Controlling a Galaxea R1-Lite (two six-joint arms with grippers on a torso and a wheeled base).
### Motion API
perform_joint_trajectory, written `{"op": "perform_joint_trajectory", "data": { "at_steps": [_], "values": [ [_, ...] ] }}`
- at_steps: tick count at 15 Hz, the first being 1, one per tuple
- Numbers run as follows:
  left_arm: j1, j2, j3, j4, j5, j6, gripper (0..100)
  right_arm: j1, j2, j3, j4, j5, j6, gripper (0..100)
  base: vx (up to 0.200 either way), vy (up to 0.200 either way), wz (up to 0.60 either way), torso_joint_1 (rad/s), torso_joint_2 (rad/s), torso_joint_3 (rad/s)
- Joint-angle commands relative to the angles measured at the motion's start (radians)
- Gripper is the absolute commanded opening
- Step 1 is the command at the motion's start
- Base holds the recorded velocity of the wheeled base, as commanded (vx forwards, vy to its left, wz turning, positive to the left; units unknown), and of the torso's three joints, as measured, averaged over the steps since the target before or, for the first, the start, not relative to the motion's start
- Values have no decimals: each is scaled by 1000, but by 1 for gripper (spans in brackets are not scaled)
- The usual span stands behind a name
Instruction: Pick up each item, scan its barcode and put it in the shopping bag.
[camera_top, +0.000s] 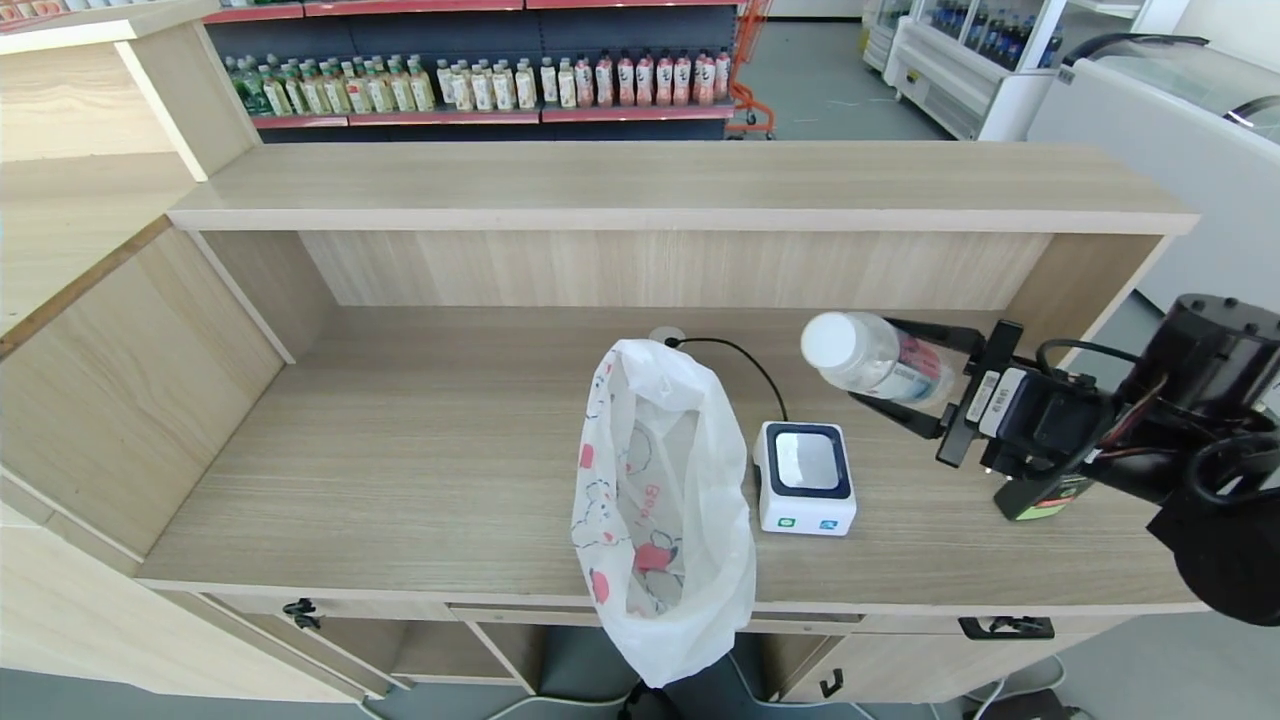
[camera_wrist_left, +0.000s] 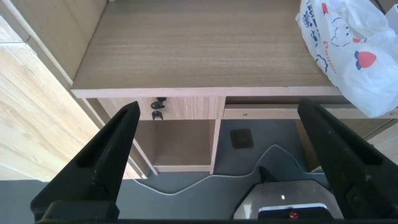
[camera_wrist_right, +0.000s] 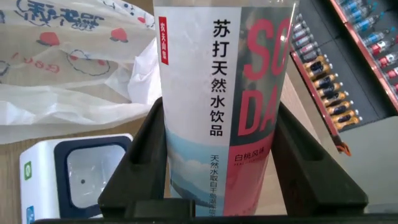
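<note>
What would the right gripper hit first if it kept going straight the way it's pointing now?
Probably the shopping bag: the right gripper, shut on the bottle, points across the counter toward the bag's far end, past the scanner. Heights are unclear.

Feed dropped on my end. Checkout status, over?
Left gripper open, off the wooden counter's front edge. Right gripper shut on clear white-capped plastic bottle, sideways above counter. White box scanner, white printed plastic bag close by; nothing seen between.
</note>
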Motion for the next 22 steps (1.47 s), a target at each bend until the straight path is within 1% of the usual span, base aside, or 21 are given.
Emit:
{"op": "perform_joint_trajectory", "data": {
  "at_steps": [1, 3, 6, 10, 11, 15, 22],
  "values": [
    [0, 0, 0, -1, 0, 0, 100, 0, 117, -23, -78, 6, 33, 0, 0, 0, 0, 0, 0, 0],
    [0, 0, 0, 1, 0, 0, 100, 2, 176, -46, -132, 12, 46, 0, 0, 0, 0, 0, 0, 0],
    [0, 0, 0, -1, 0, 0, 100, 6, 226, -44, -175, 38, 55, 0, 0, 0, 0, 0, 0, 0],
    [0, 0, 0, 1, 0, 0, 100, -7, 295, -69, -230, 96, 50, 0, 0, 0, 0, 0, 0, 0],
    [0, 0, 0, 1, 0, 0, 100, -14, 302, -78, -232, 102, 50, 0, 0, 0, 0, 0, 0, 0],
    [0, 0, 0, 1, 0, 0, 100, -17, 379, -182, -233, 153, 53, 0, 0, 0, 0, 0, 0, 0],
    [0, 0, 0, 1, 0, 0, 100, -18, 425, -195, -233, 176, 50, 0, 0, 0, 0, 0, 0, 0]
  ]
}}
